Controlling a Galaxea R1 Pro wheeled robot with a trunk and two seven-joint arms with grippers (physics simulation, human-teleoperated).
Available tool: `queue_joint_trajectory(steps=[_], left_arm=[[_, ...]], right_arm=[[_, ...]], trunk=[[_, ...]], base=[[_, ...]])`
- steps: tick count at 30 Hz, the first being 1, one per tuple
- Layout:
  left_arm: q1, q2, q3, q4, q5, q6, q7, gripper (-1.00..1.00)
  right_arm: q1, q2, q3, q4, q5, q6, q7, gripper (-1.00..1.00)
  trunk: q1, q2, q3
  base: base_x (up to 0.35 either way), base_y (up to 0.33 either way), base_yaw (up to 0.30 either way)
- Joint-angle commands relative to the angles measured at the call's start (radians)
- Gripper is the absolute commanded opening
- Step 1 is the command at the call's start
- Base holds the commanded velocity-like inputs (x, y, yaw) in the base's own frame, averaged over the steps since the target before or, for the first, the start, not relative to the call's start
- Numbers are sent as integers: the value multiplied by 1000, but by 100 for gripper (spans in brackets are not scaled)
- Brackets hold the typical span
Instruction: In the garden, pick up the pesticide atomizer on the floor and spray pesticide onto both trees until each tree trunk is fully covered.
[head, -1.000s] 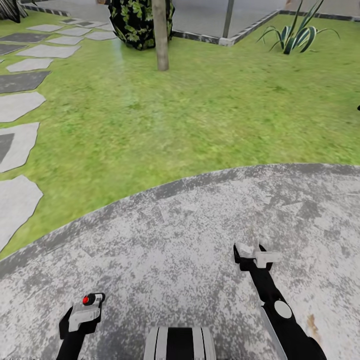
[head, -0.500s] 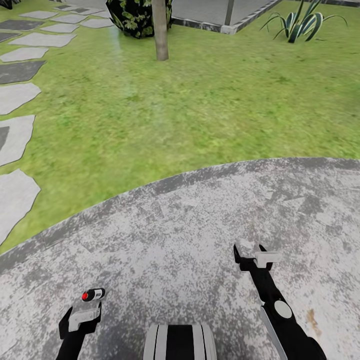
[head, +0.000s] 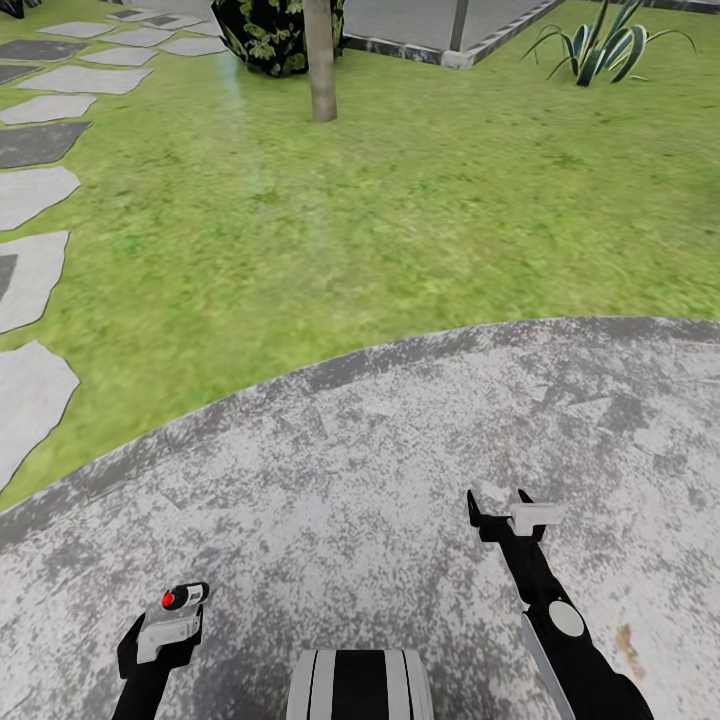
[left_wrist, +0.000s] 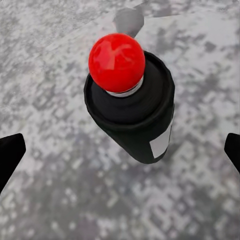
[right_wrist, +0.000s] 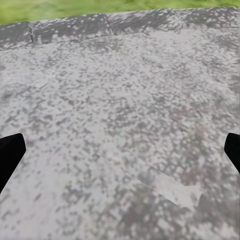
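Note:
The pesticide atomizer (head: 187, 596), a small black bottle with a red nozzle, stands upright on the round grey stone paving (head: 350, 470), just off the tips of my left gripper (head: 172, 618). In the left wrist view the atomizer (left_wrist: 131, 115) points its red nozzle at the camera. The black fingertips (left_wrist: 10, 152) stand wide at either side and do not touch it, so this gripper is open. My right gripper (head: 506, 508) hovers open over bare paving, with nothing between its fingers (right_wrist: 10, 152). One grey-brown tree trunk (head: 320, 60) rises from the lawn far ahead.
Green grass (head: 400, 220) lies between the paving and the trunk. Grey stepping slabs (head: 35, 195) run along the left. A dark leafy shrub (head: 265, 35) stands behind the trunk, and a spiky striped plant (head: 600, 50) grows at the far right. A thin pole (head: 458, 25) stands on a paved area at the back.
The head view shifted forward a little early on, then held still. The atomizer still stands upright just off the left fingertips. The right arm has not moved.

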Motion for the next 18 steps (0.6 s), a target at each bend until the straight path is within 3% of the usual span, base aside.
queue_joint_trajectory(steps=[1, 18], left_arm=[[0, 0, 0, 1, -4, -3, 5, 100], [0, 0, 0, 1, -4, -3, 5, 100]], right_arm=[[0, 0, 0, 0, -2, -3, 0, 100], [0, 0, 0, 0, -2, -3, 0, 100]], trunk=[[0, 0, 0], [0, 0, 0]], base=[[13, 0, 0], [37, 0, 0]])
